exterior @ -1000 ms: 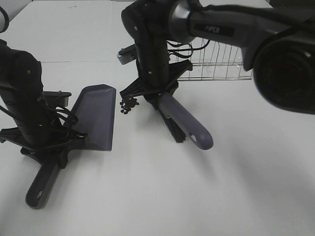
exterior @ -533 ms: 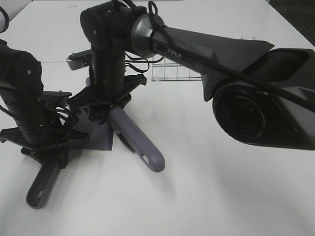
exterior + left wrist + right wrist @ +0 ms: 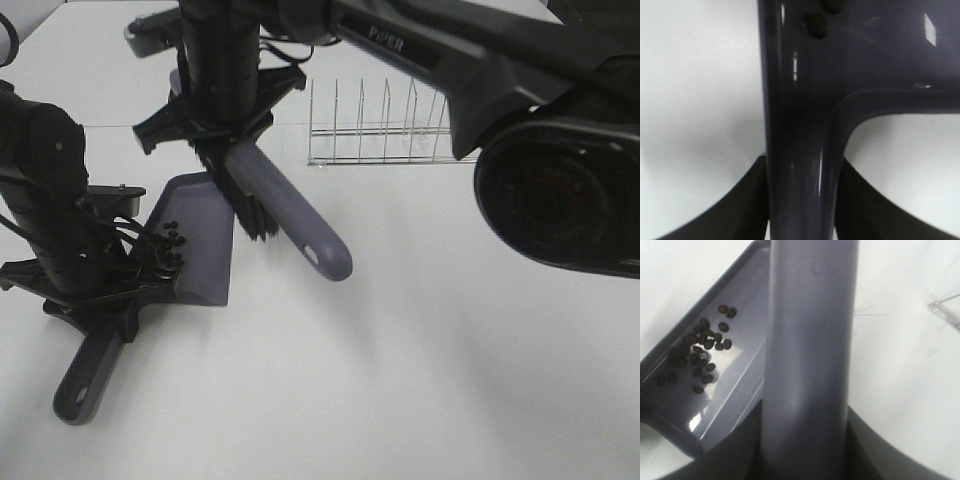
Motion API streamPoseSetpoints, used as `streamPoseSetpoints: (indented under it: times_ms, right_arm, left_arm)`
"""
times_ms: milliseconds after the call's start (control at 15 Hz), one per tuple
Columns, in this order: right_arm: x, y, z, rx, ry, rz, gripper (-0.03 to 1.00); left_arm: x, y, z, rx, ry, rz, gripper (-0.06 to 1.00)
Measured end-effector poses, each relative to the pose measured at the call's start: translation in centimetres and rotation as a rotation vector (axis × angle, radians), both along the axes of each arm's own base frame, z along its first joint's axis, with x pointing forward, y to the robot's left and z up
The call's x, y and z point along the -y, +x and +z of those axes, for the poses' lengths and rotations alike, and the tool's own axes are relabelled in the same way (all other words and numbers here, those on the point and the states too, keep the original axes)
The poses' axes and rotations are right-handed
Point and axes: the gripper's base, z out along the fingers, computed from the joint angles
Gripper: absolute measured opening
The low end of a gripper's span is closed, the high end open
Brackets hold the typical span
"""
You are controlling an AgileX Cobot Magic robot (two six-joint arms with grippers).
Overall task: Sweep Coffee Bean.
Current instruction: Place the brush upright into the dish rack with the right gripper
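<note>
The coffee beans (image 3: 168, 246) lie as a dark cluster inside the purple dustpan (image 3: 205, 215), near its back wall; the right wrist view shows the coffee beans (image 3: 702, 352) on the dustpan (image 3: 740, 390) floor. My left gripper (image 3: 100, 300) is shut on the dustpan's handle (image 3: 800, 150), and two beans (image 3: 817, 24) show just above it. My right gripper (image 3: 225, 140) is shut on the brush handle (image 3: 300, 225). The black bristles (image 3: 255, 215) hang over the pan's front lip. The middle of the right wrist view is filled by the brush handle (image 3: 810, 340).
A clear wire rack (image 3: 380, 130) stands behind on the white table (image 3: 450, 380). The right arm's large dark links (image 3: 560, 190) cross the upper right of the high view. The dustpan's handle end (image 3: 80, 390) points toward the front left.
My right gripper carried the brush leftward across the table to the dustpan's mouth and rose. The beans went from the table beside the pan into the pan. The left arm stayed still.
</note>
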Motion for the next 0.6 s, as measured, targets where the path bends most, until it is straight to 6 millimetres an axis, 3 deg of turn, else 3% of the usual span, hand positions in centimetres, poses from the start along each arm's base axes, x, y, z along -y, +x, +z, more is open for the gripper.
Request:
streamPoseSetpoints:
  times_ms: [267, 600]
  right_arm:
    - [2.6, 0.6, 5.9, 0.138, 0.004, -0.028, 0.27]
    - [10.5, 3.6, 11.6, 0.231, 0.042, -0.168, 0.27]
  left_arm:
    - [0.0, 0.0, 0.0, 0.0, 0.0, 0.0, 0.32]
    - [0.0, 0.0, 0.0, 0.0, -0.001, 0.001, 0.32]
